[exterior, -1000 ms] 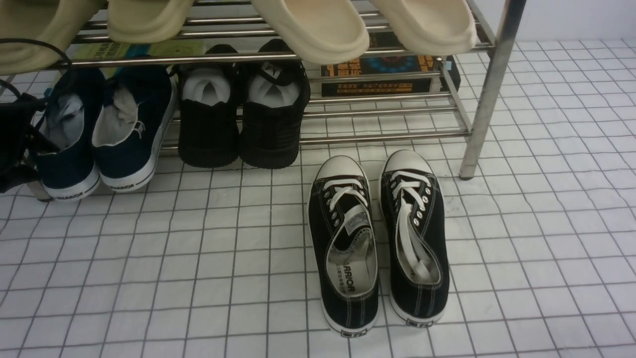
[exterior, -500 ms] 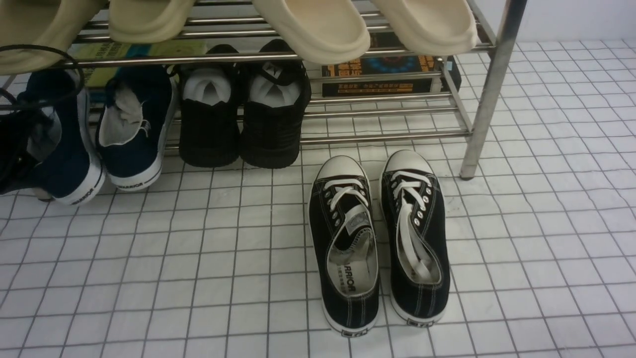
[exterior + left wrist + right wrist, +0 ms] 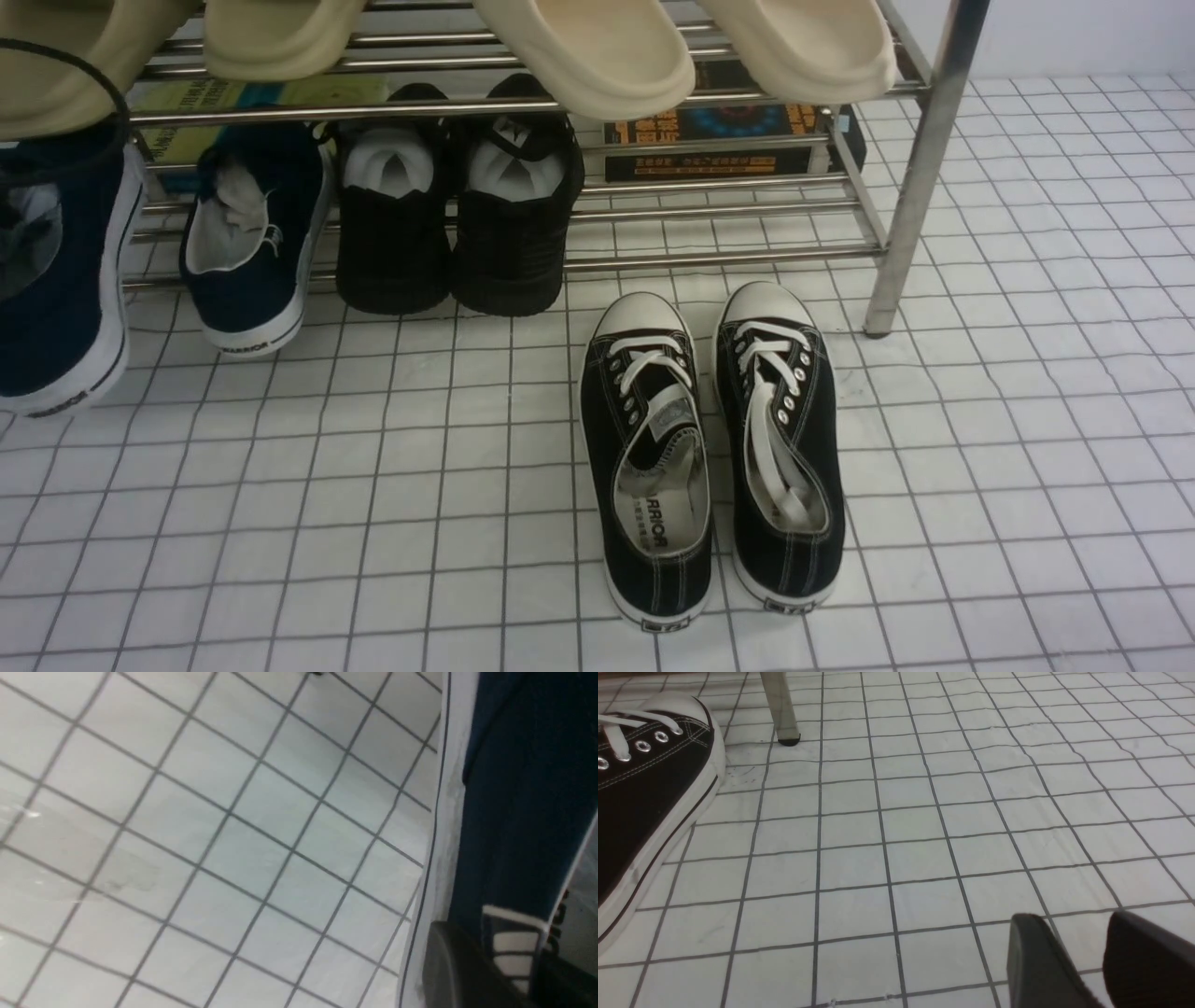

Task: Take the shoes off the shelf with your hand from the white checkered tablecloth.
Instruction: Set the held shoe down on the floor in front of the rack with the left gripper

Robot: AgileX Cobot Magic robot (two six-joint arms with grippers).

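At the far left edge of the front view, one navy slip-on [image 3: 56,308] sits heel toward the camera. Its white printed sole is out beyond the front bar of the shelf [image 3: 920,168] and over the white checkered tablecloth [image 3: 373,485]; whether the sole touches the cloth cannot be told. The left gripper [image 3: 507,970] has hold of it: in the left wrist view one dark jaw presses the outside of the white sole and the other lies on the inner side, so the jaws are clamped on the shoe's wall at the striped side tag. A black cable [image 3: 105,82] loops above the shoe. The second navy slip-on [image 3: 247,271] rests on the lower tier with its heel at the front bar, just beside a pair of black knit shoes [image 3: 509,252] stuffed with white paper. Beige slippers [image 3: 588,56] lie on the upper tier, and a dark box [image 3: 728,131] stands behind the lower bars. Black lace-up sneakers [image 3: 794,551] stand side by side on the cloth in front of the shelf, near its right leg. The right gripper [image 3: 1087,970] is near the right-hand sneaker, its jaws apart with only cloth between them, holding nothing.
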